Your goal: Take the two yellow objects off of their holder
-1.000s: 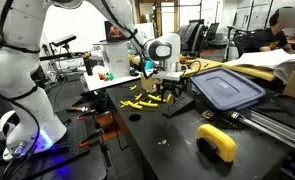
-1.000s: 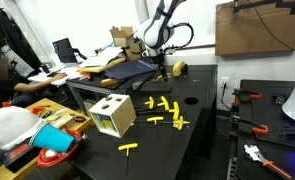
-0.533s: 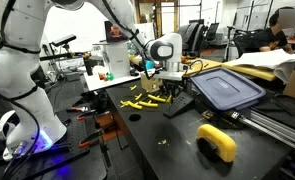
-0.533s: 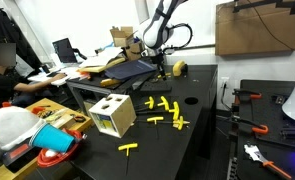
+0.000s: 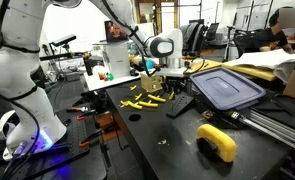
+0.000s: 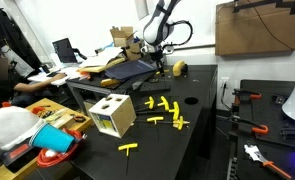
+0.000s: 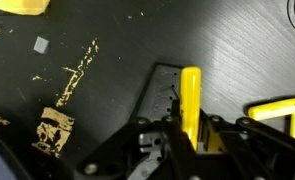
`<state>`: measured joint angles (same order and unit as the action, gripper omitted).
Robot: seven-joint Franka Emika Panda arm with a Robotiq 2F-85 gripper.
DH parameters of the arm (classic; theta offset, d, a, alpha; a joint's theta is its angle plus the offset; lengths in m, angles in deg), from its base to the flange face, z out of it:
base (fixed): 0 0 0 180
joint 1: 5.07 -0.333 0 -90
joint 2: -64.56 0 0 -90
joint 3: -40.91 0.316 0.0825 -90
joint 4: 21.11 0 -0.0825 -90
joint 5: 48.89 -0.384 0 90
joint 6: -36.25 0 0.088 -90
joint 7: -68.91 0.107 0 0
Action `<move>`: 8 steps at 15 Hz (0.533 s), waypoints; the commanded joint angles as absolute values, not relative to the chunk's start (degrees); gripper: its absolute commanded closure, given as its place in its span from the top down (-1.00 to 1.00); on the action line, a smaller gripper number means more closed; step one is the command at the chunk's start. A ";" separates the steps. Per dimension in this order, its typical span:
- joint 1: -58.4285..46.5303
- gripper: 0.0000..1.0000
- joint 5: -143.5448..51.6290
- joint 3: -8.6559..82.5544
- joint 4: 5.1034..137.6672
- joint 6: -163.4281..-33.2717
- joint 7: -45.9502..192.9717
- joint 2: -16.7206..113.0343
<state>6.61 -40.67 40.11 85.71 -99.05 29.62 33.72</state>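
Seemingly midway: the gripper's [image 7: 190, 140] fingers pinch one slim yellow plastic bar [image 7: 190, 95] at lower centre of the wrist view, lying over the flat dark grey holder [image 7: 162, 95]. Another yellow piece [image 7: 277, 106] lies off it at the right edge — possibly the other bar.

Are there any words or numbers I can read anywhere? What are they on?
No text can be read.
Laptop screen: too small to read.
Monitor: too blurred.
Yellow marks on the table: no letters made out.
Yellow bar: no writing shows.
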 commanded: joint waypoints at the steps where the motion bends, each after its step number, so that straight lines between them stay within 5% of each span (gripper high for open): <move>1: 7.55 -0.94 -41.34 40.99 90.15 -100.35 27.54 39.01; 8: 8.03 -0.94 -45.46 42.10 91.50 -96.11 23.73 43.10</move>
<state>6.70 -42.42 40.58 89.02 -98.60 27.39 39.44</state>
